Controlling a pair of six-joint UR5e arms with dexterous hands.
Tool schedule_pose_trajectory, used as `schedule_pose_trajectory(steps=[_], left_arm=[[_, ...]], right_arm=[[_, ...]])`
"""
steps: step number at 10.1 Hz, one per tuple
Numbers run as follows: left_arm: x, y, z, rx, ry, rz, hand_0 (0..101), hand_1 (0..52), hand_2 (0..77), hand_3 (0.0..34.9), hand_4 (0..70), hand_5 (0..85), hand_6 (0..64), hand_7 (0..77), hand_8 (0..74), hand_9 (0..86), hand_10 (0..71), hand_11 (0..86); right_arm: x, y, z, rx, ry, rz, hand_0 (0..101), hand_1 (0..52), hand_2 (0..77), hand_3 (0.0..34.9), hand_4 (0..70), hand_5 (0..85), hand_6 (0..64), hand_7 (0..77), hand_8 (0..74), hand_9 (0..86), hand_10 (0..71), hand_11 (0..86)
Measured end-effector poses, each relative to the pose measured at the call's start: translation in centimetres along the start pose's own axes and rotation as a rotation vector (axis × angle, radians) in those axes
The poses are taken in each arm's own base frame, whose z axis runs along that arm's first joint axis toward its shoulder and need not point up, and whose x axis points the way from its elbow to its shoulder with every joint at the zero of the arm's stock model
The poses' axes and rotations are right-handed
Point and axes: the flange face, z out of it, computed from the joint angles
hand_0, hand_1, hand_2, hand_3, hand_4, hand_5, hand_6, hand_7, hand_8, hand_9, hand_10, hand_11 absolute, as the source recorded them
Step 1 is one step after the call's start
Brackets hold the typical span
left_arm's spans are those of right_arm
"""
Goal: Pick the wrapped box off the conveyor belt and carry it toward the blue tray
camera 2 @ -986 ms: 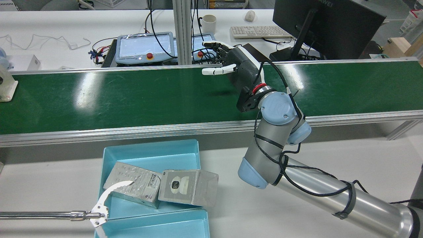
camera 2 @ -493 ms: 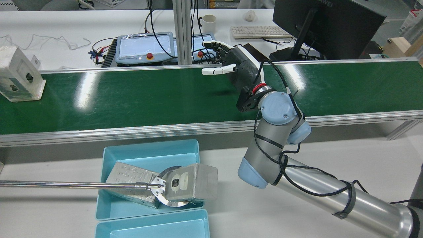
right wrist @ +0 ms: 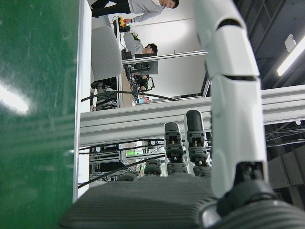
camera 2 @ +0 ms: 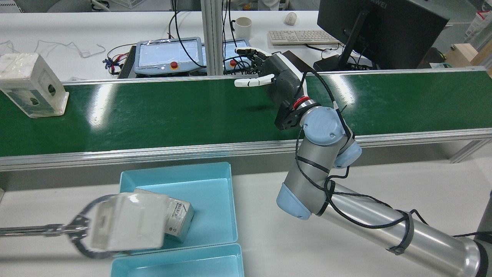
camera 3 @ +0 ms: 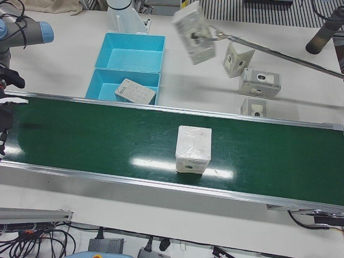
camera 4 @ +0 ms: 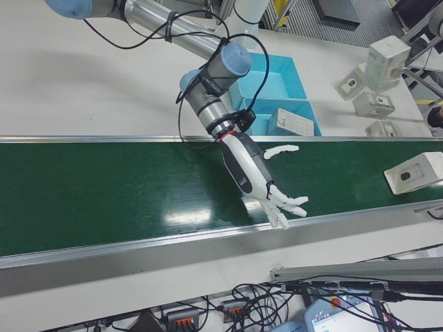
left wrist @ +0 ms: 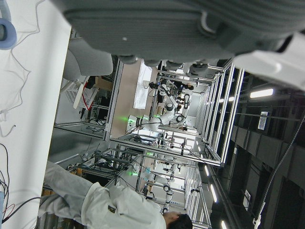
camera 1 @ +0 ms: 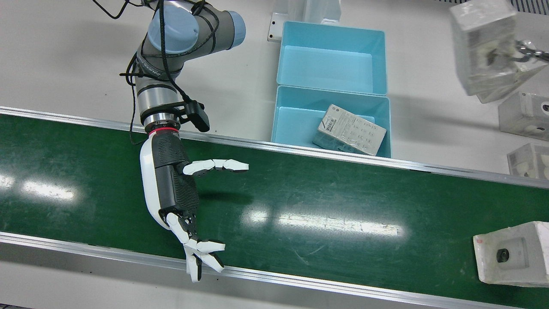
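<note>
A wrapped white box (camera 1: 510, 257) stands on the green conveyor belt (camera 1: 326, 201), far from my right hand; it also shows in the rear view (camera 2: 32, 86) and the left-front view (camera 3: 193, 149). My right hand (camera 1: 176, 193) hovers over the belt, open and empty, fingers spread toward the far rail (camera 2: 269, 73). Two blue trays (camera 1: 330, 38) sit beside the belt; the nearer one (camera 2: 177, 169) holds a flat wrapped box (camera 1: 349, 135). Only the underside of my left hand (left wrist: 190, 24) shows, in its own view.
A long metal grabber tool holds another wrapped box (camera 2: 127, 227) in the air beside the trays, also in the left-front view (camera 3: 193, 32). More wrapped boxes (camera 1: 525, 116) lie on the white table. Teach pendants (camera 2: 169, 55), keyboard and monitor stand behind the belt.
The box on the belt has travelled in from the rear view's left edge toward my right hand. The grabber tool closed on the cube box in the tray and lifted it out. My right hand stayed still.
</note>
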Motion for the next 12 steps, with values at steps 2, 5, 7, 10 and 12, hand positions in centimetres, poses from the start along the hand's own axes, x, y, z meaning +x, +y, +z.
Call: schedule_pose_trajectory(steps=[2,5,7,10,12], left_arm=[[0.00,0.00,0.00,0.000,0.000,0.000,0,0.0,0.5,0.0,0.0,1.1,0.5,0.0,0.5,0.0,0.5,0.5],[0.00,0.00,0.00,0.000,0.000,0.000,0,0.0,0.5,0.0,0.0,1.1,0.5,0.5,0.5,0.0,0.5,0.5],[0.00,0.00,0.00,0.000,0.000,0.000,0,0.0,0.5,0.0,0.0,1.1,0.5,0.0,0.5,0.0,0.5,0.5],[0.00,0.00,0.00,0.000,0.000,0.000,0,0.0,0.5,0.0,0.0,1.1,0.5,0.5,0.5,0.0,0.5,0.5],[0.00,0.00,0.00,0.000,0.000,0.000,0,0.0,0.5,0.0,0.0,1.1,0.5,0.0,0.5,0.0,0.5,0.5]], right_arm=[[-0.56,0.14,0.11,-0.003,-0.002,-0.001,50,19.1,16.9,0.1,16.4,28.4,9.3,9.8,2.2,4.4,0.0,1.1],[-1.11,0.14,0.34,-0.004,0.008,-0.003,51,18.5,16.9,0.1,16.4,28.4,9.3,9.8,2.2,4.4,0.0,1.1],[-1.14,-0.04,0.36,-0.001,0.009,-0.006,51,18.0,16.4,0.1,16.4,28.4,9.3,9.8,2.2,4.4,0.0,1.1],[-1.00,-0.27,0.35,0.004,0.011,-0.008,50,16.4,14.2,0.1,13.1,28.4,9.3,9.8,2.2,4.4,0.0,1.1],[-0.96,-0.33,0.35,0.005,0.012,-0.009,50,16.4,14.2,0.8,14.2,28.4,8.7,9.8,1.6,4.4,0.0,1.1]])
